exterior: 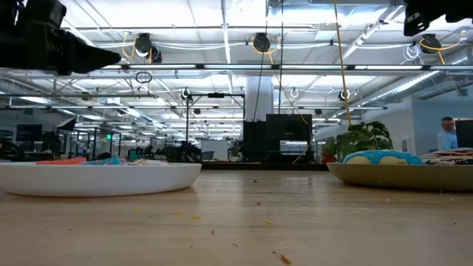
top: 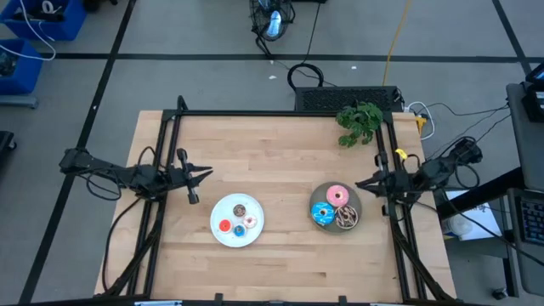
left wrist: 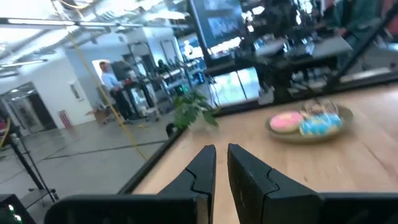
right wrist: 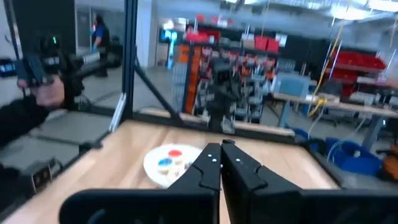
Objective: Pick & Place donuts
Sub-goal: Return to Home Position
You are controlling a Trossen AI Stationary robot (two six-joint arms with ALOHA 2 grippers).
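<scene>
While both arms sit out at the side edges of the light wooden table (top: 280,153), neither is holding anything. Left gripper (top: 206,175) hangs over the table's left edge, pointing inward. In the wrist view its fingers (left wrist: 202,171) are drawn nearly together, only a thin slit between them and nothing in it. Right gripper (top: 358,183) is at the right edge, tips just beside the round grey plate (top: 318,200). Its fingers (right wrist: 239,168) are pressed together, empty.

The grey plate sits right of centre and carries the three larger donuts, packed against each other:
- pink-iced ring donut (top: 337,195), on the side toward the table's back
- blue sprinkled ring donut (top: 322,214), front-left
- speckled brown ring donut (top: 347,218), front-right

The round white plate (top: 219,208) sits left of centre, well apart from the grey one. It holds the four tiny rings in a tight cluster:
- tiny brown donut (top: 240,210)
- tiny red donut (top: 225,226)
- tiny white donut (top: 250,222)
- tiny blue donut (top: 240,230)

Can't tell if the tiny ones touch.

Low view: both plates lie flat on the wood, and the blue sprinkled donut's top shows over the grey rim.

A green leafy plant sprig (top: 359,121) lies at the back-right corner of the table, apart from both plates.
</scene>
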